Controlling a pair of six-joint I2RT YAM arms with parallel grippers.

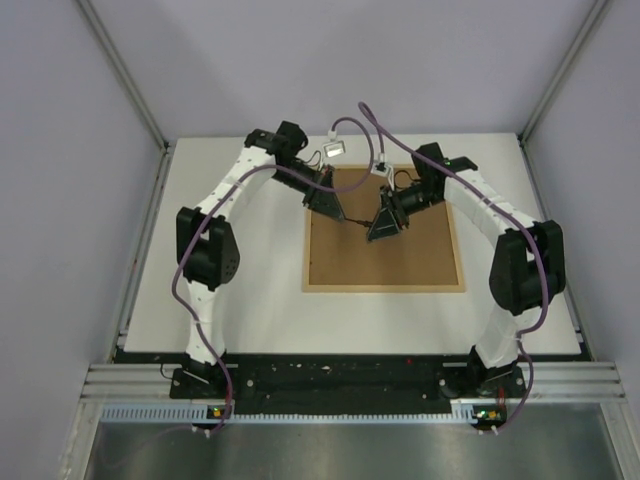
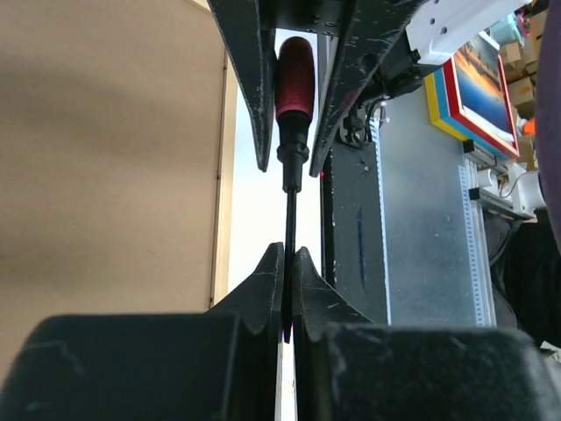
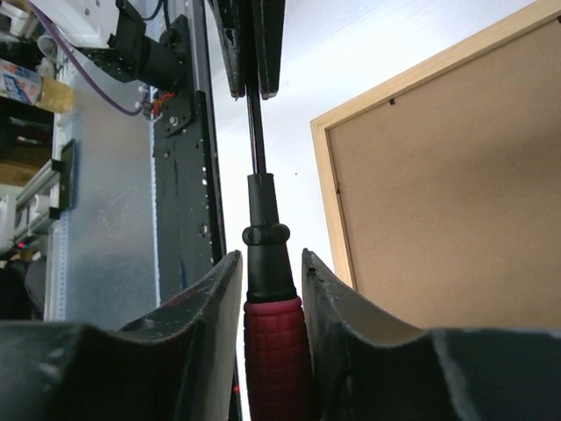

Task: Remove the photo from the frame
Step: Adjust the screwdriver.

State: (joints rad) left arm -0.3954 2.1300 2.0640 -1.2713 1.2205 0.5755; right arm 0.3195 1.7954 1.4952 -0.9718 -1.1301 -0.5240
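Observation:
The frame [image 1: 384,288] lies face down on the white table, its pale wood rim around the brown backing board [image 1: 400,255]. The photo is hidden under that board. Above the board's left part, a screwdriver [image 1: 355,229] with a red handle [image 3: 276,351] spans between both grippers. My right gripper [image 3: 270,263] is opening around the handle. My left gripper [image 2: 287,263] is shut on the thin black shaft [image 2: 289,210] near its tip. The frame's rim [image 3: 333,202] and the board [image 3: 456,193] show to the right in the right wrist view, and the board [image 2: 105,175] to the left in the left wrist view.
Purple cables [image 1: 352,125] loop over the frame's far edge. Grey walls close the table in at the back and sides. A black rail [image 1: 340,375] carries both arm bases at the near edge. A colourful picture [image 2: 478,74] stands off the table, beyond the metal shelf.

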